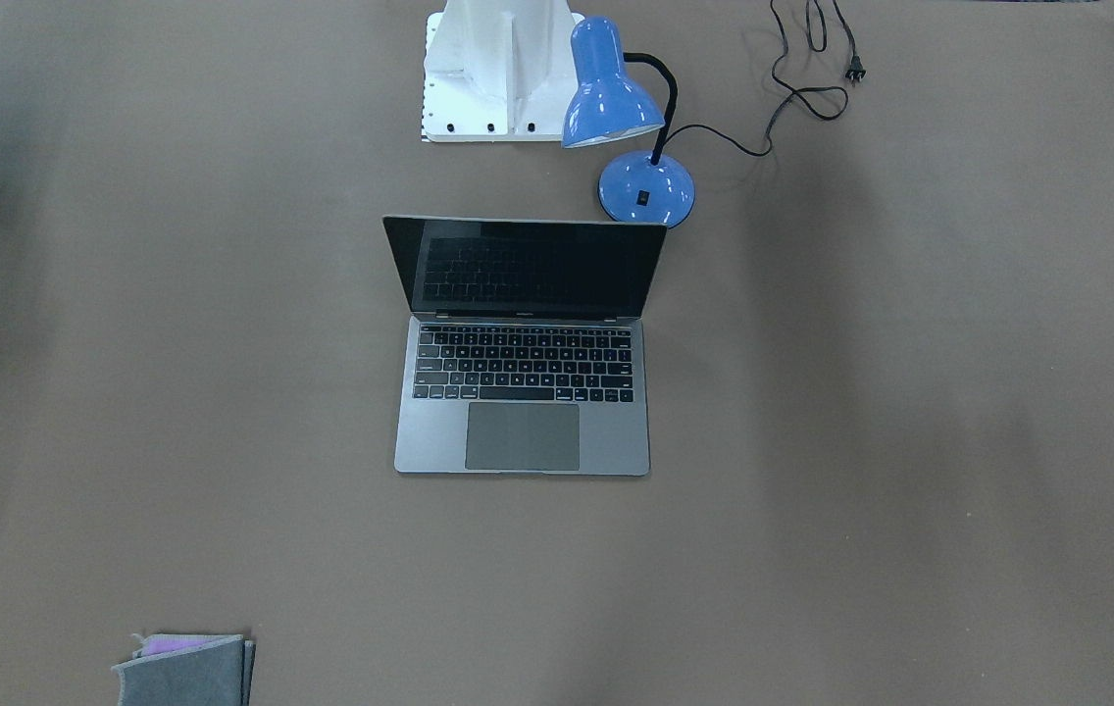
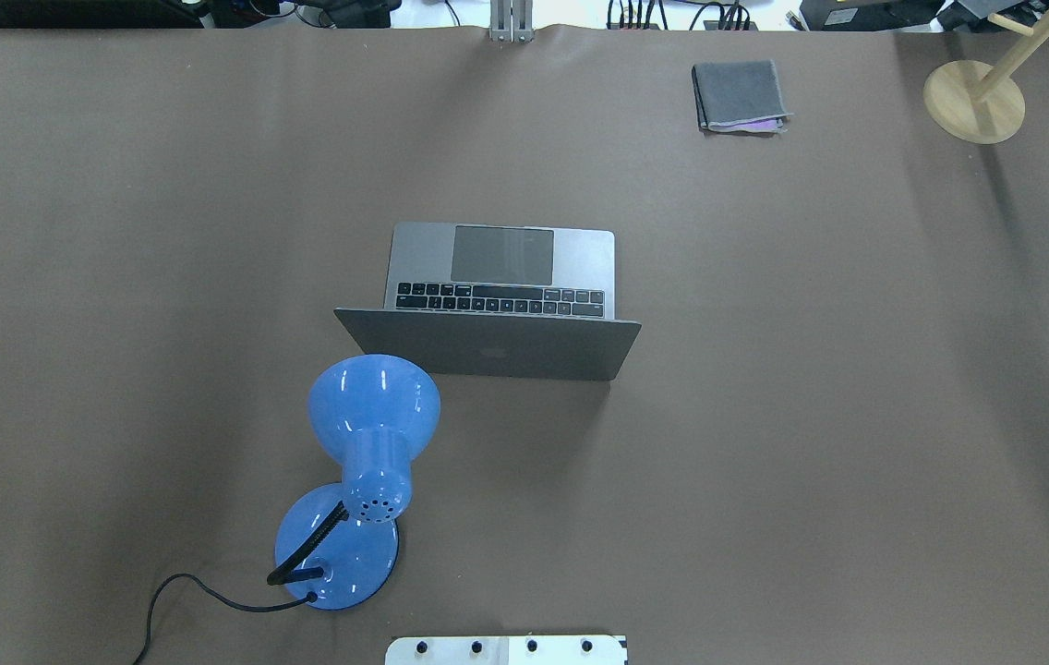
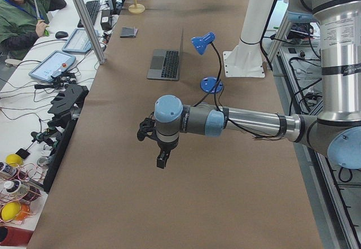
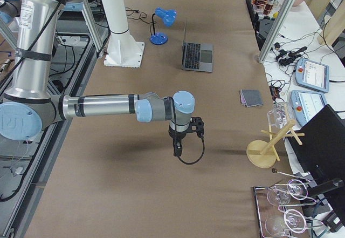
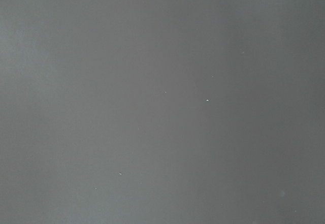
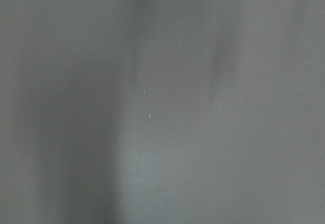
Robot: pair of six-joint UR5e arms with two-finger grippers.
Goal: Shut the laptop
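Observation:
The grey laptop (image 1: 523, 431) stands open in the middle of the table, with its black screen upright and dark. In the overhead view (image 2: 501, 268) its lid back faces the robot. It also shows in the left side view (image 3: 164, 64) and the right side view (image 4: 197, 54). My left gripper (image 3: 162, 161) hangs over bare table far from the laptop, off to the left. My right gripper (image 4: 177, 150) hangs over bare table at the right end. I cannot tell whether either is open or shut. Both wrist views show only brown table surface.
A blue desk lamp (image 1: 616, 98) stands beside the laptop's lid on the robot's left, and its cord (image 1: 802, 88) trails on the table. A small grey cloth stack (image 2: 740, 95) and a wooden stand (image 2: 974, 100) sit at the far right. The white robot base (image 1: 498, 69) is behind the laptop.

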